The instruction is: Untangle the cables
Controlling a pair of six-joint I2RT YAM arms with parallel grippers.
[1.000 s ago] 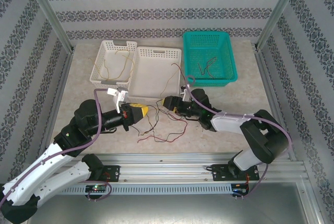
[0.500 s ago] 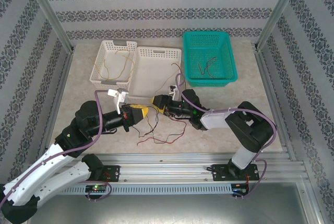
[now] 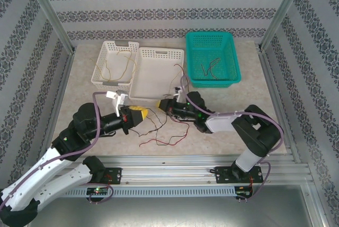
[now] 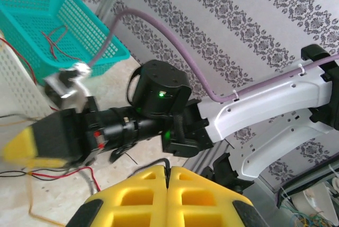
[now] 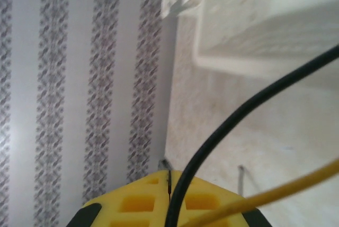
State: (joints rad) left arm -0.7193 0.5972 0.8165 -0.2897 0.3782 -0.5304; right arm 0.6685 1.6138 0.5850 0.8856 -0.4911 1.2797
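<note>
- Three baskets line the back of the table [image 3: 249,97]; the leftmost, a white basket [image 3: 106,83], holds a few yellow strands.
- Left gripper [image 3: 145,112] is held high over the table with its yellow fingers [image 4: 137,195] pressed together. A dark strand shows at their seam.
- Cables [image 3: 168,141] in red, dark and yellow sprawl loose on the table, between and in front of both arms.
- Right gripper [image 3: 161,103], just beside the second white basket [image 3: 156,76], is clamped on a black strand of the cables.
- Teal basket [image 3: 222,63], at the right, holds red and dark strands.
</note>
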